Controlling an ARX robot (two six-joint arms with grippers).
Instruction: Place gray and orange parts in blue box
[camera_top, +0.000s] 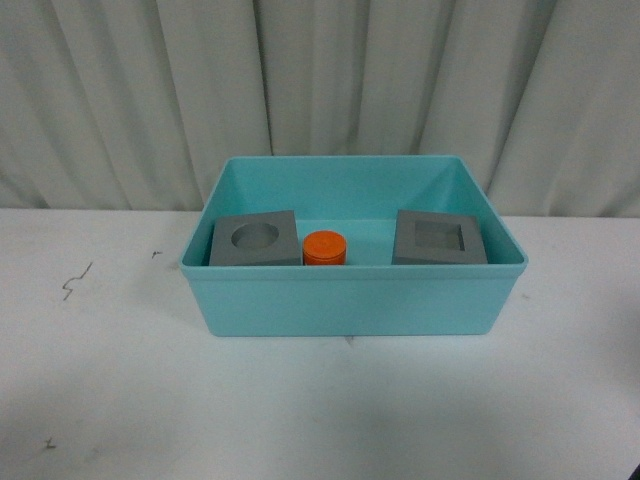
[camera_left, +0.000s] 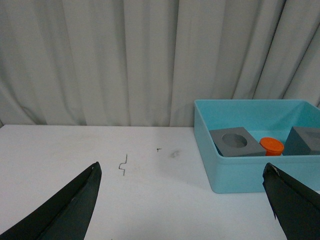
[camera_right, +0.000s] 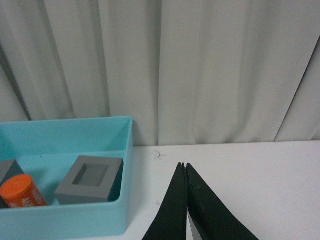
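The blue box stands on the white table in the front view. Inside it sit the gray block with a round recess at the left, the orange cylinder beside it, and the gray block with a square recess at the right. Only a dark bit of my right arm shows in the front view, at the bottom right corner. My left gripper is open and empty, over the table beside the box. My right gripper is shut and empty, over the table on the box's other side.
A pale pleated curtain hangs behind the table. Small dark scribble marks lie on the white tabletop left of the box. The table's surface stretches in front of the box.
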